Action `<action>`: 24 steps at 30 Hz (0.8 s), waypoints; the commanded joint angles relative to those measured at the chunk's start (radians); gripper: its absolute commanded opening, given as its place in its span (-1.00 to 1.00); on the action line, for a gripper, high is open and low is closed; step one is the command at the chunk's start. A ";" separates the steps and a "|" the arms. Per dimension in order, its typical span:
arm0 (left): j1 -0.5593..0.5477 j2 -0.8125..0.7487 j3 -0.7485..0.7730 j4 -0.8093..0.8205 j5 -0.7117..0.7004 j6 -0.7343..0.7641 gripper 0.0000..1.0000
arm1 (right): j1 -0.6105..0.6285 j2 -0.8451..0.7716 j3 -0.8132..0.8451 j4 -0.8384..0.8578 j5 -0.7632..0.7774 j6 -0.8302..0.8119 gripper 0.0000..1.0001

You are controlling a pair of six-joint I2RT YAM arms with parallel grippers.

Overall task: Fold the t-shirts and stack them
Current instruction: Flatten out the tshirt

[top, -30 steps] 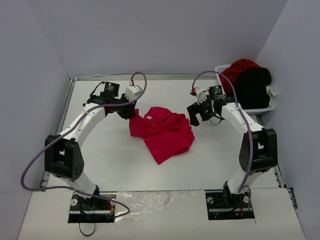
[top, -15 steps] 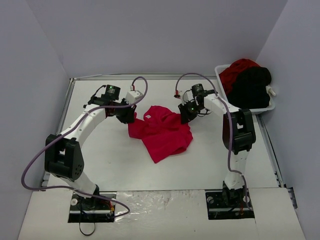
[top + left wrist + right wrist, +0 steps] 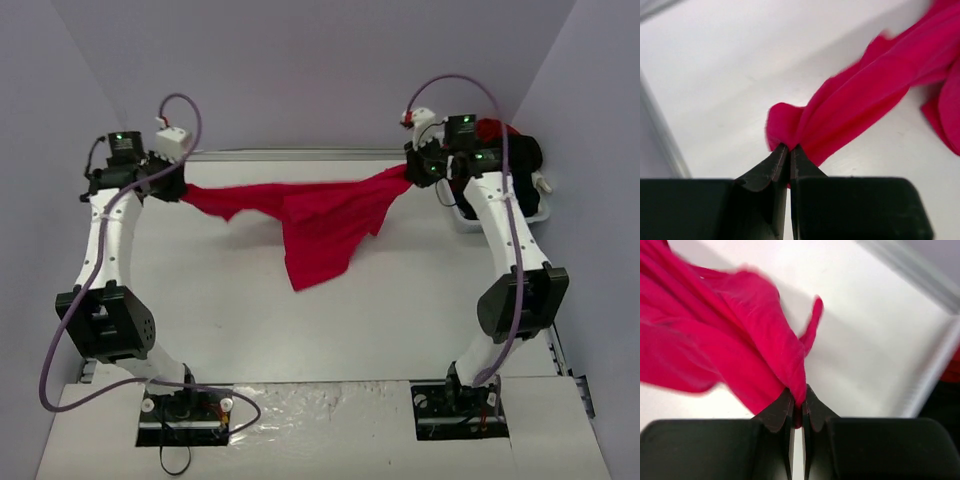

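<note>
Two pinches, left claw [image 3: 789,147], right claw [image 3: 799,391]; only overhead shows red t-shirt [image 3: 320,215] stretched.

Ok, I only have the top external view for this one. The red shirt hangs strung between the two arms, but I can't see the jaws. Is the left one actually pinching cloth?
Observer: Yes. In the left wrist view the left gripper is shut on a bunched corner of the red t-shirt.
Operator: And the right end?
Observer: In the right wrist view the right gripper is shut on a fold of the same cloth.
Operator: How deep do the grips sit?
Observer: Shallow. In both wrist views the cloth is caught only at the very tips of the jaws, with none showing further back between them.
</note>
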 commanded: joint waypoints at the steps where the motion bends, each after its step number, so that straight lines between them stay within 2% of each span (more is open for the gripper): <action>1: 0.104 -0.103 0.143 -0.056 -0.011 0.015 -0.95 | -0.072 -0.118 0.056 -0.016 0.055 0.021 -1.00; 6: 0.160 -0.167 0.179 -0.089 -0.003 0.040 -0.95 | -0.106 -0.190 0.017 -0.016 0.089 0.010 -1.00; 16: 0.160 -0.255 0.027 -0.105 0.012 0.084 -0.95 | -0.117 -0.228 -0.073 -0.015 0.100 0.001 -1.00; 24: 0.160 -0.276 0.012 -0.083 -0.016 0.060 -0.95 | -0.123 -0.237 -0.082 -0.015 0.123 -0.010 -1.00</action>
